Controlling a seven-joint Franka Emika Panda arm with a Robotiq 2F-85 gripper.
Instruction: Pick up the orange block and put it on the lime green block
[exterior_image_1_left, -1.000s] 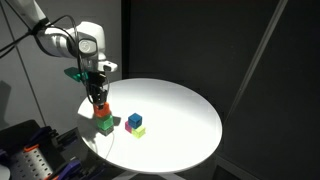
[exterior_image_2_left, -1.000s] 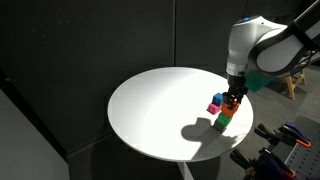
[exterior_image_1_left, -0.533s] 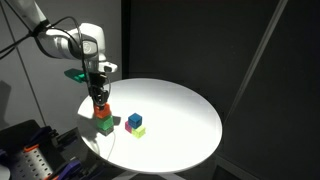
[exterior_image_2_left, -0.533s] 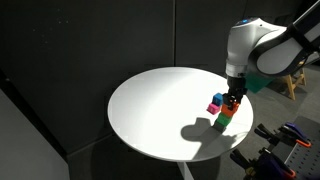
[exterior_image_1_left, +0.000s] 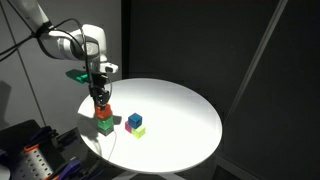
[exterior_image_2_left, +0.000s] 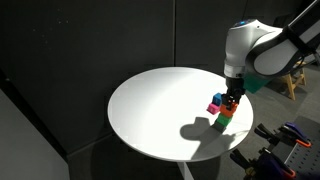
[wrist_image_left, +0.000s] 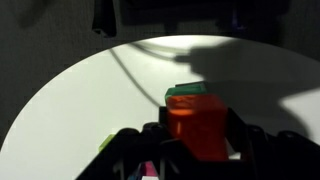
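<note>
The orange block (exterior_image_1_left: 103, 113) sits on top of the lime green block (exterior_image_1_left: 105, 126) at the near edge of the round white table (exterior_image_1_left: 180, 110). The stack also shows in an exterior view, orange block (exterior_image_2_left: 230, 111) over green block (exterior_image_2_left: 224, 122). My gripper (exterior_image_1_left: 100, 101) comes straight down onto the stack, its fingers on both sides of the orange block. In the wrist view the orange block (wrist_image_left: 197, 125) fills the space between the fingers of the gripper (wrist_image_left: 197, 140), with the top of the green block (wrist_image_left: 186, 96) showing behind it.
A blue cube (exterior_image_1_left: 134, 120) and a paler yellow-green cube (exterior_image_1_left: 138, 130) sit just beside the stack, with a magenta cube (exterior_image_2_left: 214, 106) next to them. The table edge is close to the stack. Dark curtains surround the table.
Nothing clear; the gripper stays on the orange block on top of the green block, with at most a tiny shift of the arm.
</note>
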